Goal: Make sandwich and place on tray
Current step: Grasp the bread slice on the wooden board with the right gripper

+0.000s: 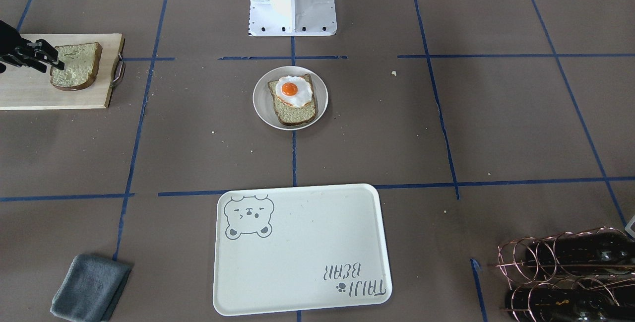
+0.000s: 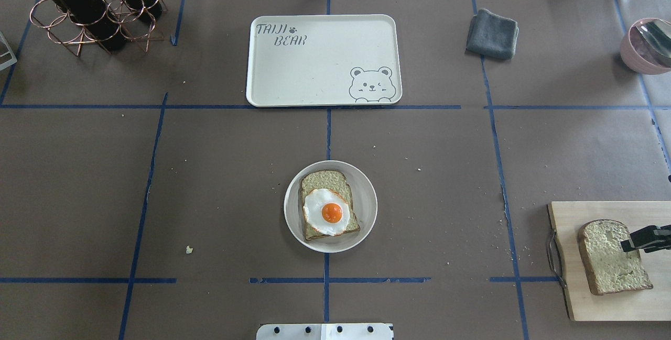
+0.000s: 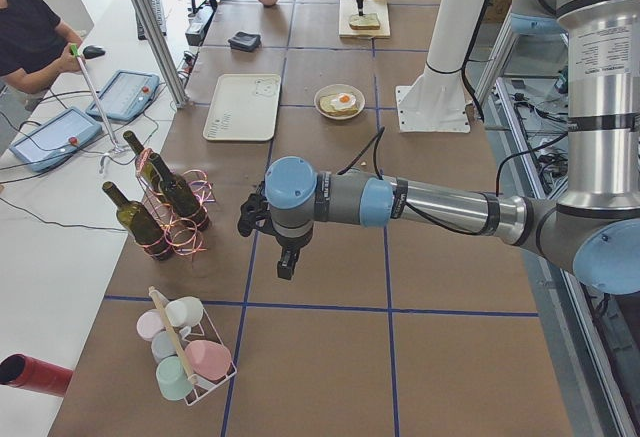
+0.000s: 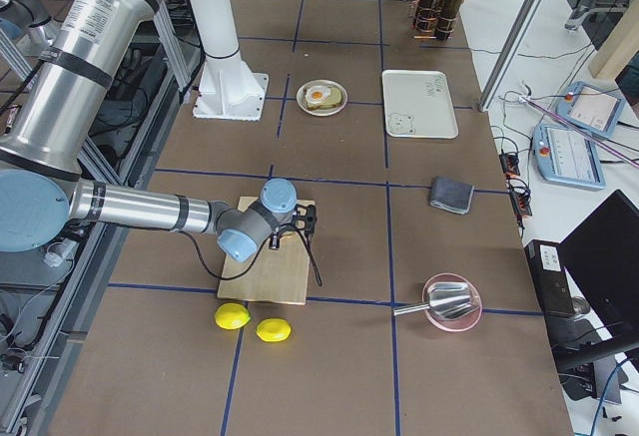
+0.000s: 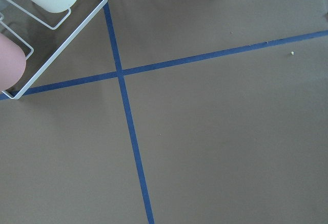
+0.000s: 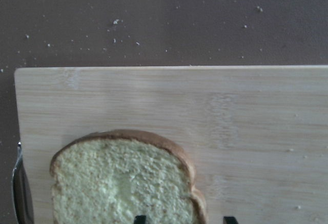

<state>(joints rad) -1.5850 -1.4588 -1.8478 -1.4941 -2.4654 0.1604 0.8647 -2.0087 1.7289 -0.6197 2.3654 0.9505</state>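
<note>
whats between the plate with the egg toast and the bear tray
Between plate and tray, only bare table crossed by blue tape, per overhead view.

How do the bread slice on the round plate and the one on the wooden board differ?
The plate slice carries a fried egg; the board slice is bare. The plate slice sits on the white plate mid-table; the board slice on the wooden board at the robot's right. The right end effector is over the board slice, not the plate slice. Both are pale, brown-crusted, flat.
</note>
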